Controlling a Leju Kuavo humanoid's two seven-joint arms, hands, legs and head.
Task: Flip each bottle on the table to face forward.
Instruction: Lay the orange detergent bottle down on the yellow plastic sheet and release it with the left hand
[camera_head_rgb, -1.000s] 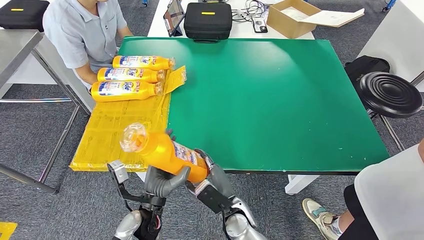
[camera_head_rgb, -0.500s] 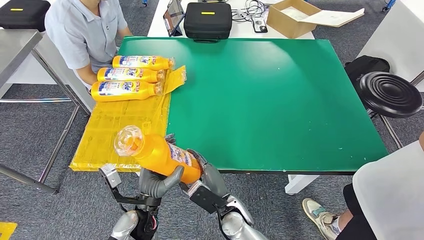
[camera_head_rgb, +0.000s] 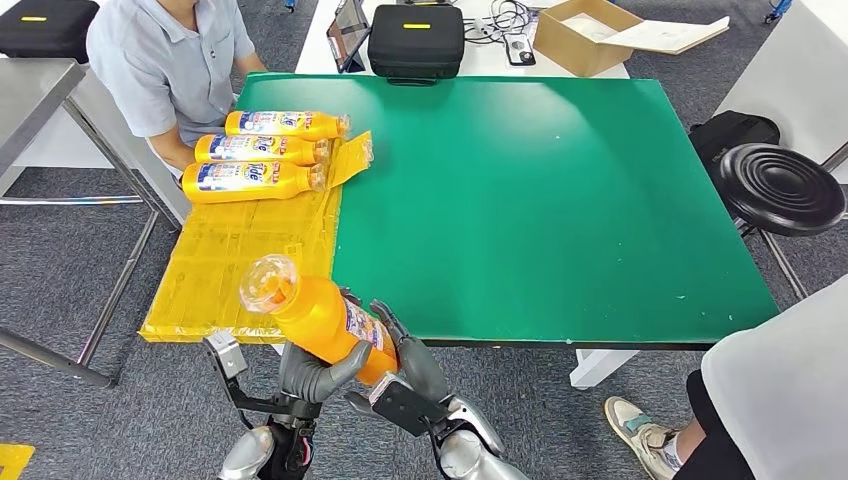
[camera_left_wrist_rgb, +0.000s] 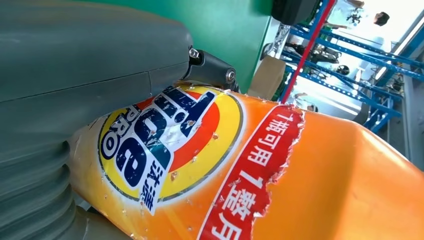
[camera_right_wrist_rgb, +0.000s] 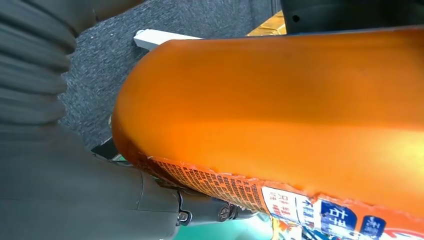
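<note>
Orange bottle (camera_head_rgb: 318, 317) tilted at lower centre, gripped by left hand (camera_head_rgb: 312, 368) with right hand (camera_head_rgb: 405, 362) open, fingers spread at its base.

- The head view looks forward and down from high on the robot, over the green table (camera_head_rgb: 560, 200) and the floor around it.
- The left wrist view sits very close behind the left hand (camera_left_wrist_rgb: 75, 100), against the orange bottle (camera_left_wrist_rgb: 280, 175).
- The right wrist view is equally close behind the right hand (camera_right_wrist_rgb: 65, 195).
- All three views share the orange bottle.
</note>
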